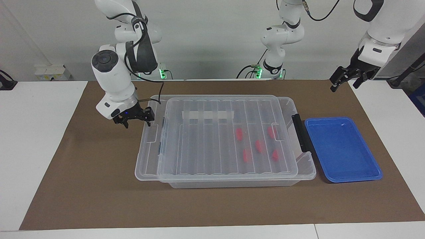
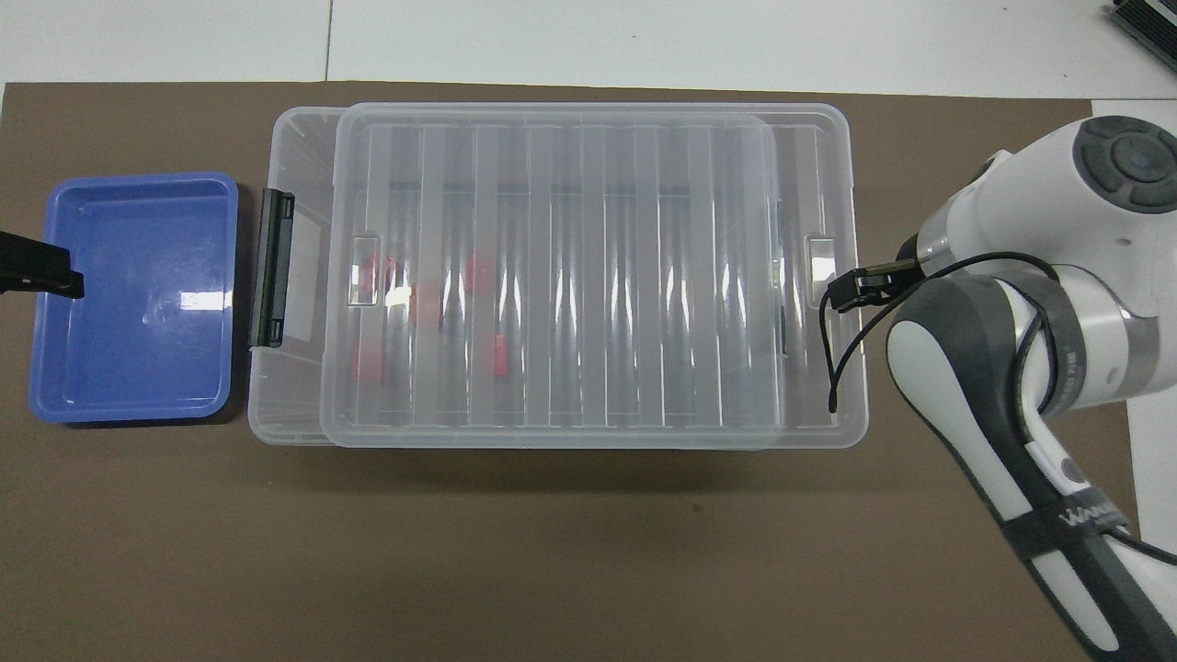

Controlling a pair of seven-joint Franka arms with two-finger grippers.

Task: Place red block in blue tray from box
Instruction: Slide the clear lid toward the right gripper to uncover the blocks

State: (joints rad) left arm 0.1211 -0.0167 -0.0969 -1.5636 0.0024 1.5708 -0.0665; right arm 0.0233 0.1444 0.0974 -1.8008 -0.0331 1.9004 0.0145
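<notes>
The clear box [image 1: 232, 183] lies mid-table with its ribbed lid [image 1: 206, 139] slid partway off toward the right arm's end. Several red blocks [image 1: 239, 133] show through the lid inside the box, at the end toward the blue tray; they also show in the overhead view [image 2: 499, 354]. The blue tray [image 1: 342, 149] lies beside the box at the left arm's end. My right gripper [image 1: 137, 123] is at the lid's end rim, at its tab [image 2: 818, 253]. My left gripper [image 1: 343, 87] is open and empty, raised over the blue tray's edge [image 2: 55, 303], and waits.
The box's black clip handle [image 1: 298, 132] sticks out toward the blue tray. A white tape strip [image 1: 207, 115] shows through the lid. A brown mat [image 1: 99, 186] covers the table under everything. The left arm's base stands at the table's robot end.
</notes>
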